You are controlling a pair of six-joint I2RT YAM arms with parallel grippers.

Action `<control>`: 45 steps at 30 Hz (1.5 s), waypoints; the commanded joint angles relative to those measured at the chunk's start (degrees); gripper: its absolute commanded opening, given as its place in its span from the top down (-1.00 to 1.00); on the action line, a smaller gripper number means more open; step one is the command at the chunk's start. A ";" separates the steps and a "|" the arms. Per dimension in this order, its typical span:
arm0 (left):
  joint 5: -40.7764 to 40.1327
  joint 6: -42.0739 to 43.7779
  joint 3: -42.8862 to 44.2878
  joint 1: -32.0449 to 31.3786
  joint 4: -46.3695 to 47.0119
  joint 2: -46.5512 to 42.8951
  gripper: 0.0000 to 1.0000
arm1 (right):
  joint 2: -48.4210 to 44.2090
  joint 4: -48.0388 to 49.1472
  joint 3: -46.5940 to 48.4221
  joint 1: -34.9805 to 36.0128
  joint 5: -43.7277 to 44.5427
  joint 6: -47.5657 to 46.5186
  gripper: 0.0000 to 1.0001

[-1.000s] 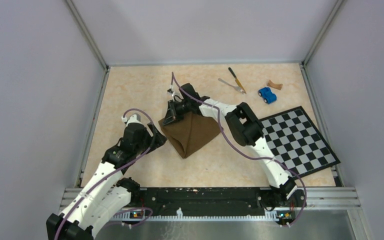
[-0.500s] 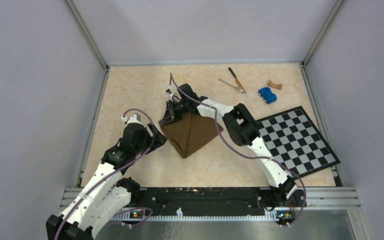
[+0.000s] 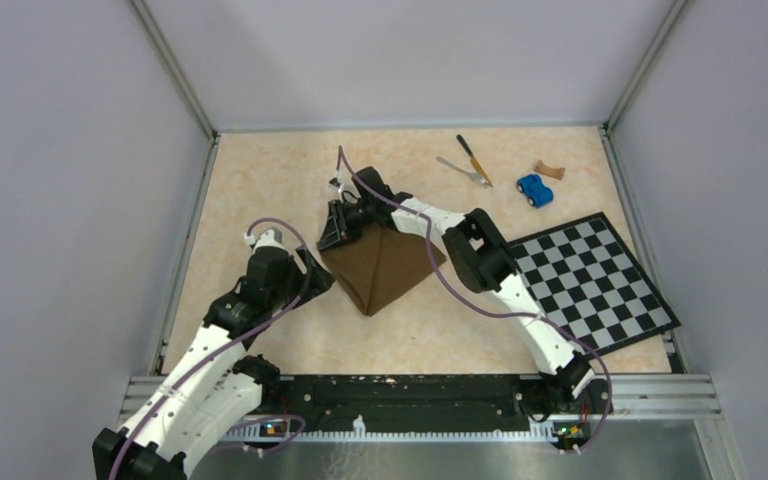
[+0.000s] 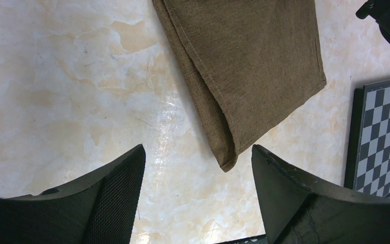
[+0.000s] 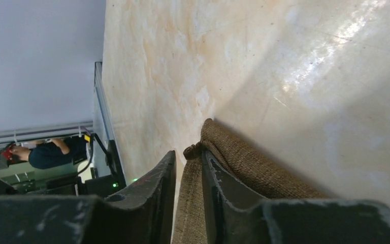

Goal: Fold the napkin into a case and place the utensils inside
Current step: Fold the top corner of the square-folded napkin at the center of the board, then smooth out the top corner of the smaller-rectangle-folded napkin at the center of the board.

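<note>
Dark brown cloth: the napkin (image 3: pixel 385 265) is coarse-woven and folded into doubled layers, with a pale stitched hem along its edge.
Outline: roughly kite-shaped from above, with a crease down its middle and one corner pointing to the near edge.
Position: mid-table, between the two grippers and well apart from the utensils.
Utensils: the knife (image 3: pixel 473 158), with a yellow-orange handle, and the silver fork (image 3: pixel 463 170) lie close together near the far edge, outside the cloth.
Right arm: the right gripper (image 5: pixel 188 155) sits at the napkin's far-left corner. Its jaws are narrowly parted with the corner standing up between them. Whether they press on it cannot be told.
Left arm: the left gripper (image 4: pixel 198 152) has its jaws wide apart and holds nothing. It hovers just beside the napkin's left edge.
Surface: the table (image 3: pixel 260 180) is glossy, beige and marbled, with light glare.
Other items: a blue toy car (image 3: pixel 533 189) and a small tan piece (image 3: pixel 550 170) lie far right. A checkered board (image 3: pixel 592 280) lies at the right.
Room: plain pale grey walls on three sides, with aluminium rails at the corners.
</note>
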 commanded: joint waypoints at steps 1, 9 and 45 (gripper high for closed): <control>0.41 0.32 -0.11 0.29 2.73 0.66 -0.62 | -2.23 -1.63 3.83 0.64 -1.59 0.29 0.38; 6.73 3.50 4.72 4.96 7.86 8.48 -0.47 | -22.19 4.26 -9.67 -4.48 -5.99 4.70 -0.02; 25.57 9.61 10.45 22.00 37.86 58.59 0.97 | -29.37 36.74 -61.06 2.79 -4.52 9.25 0.67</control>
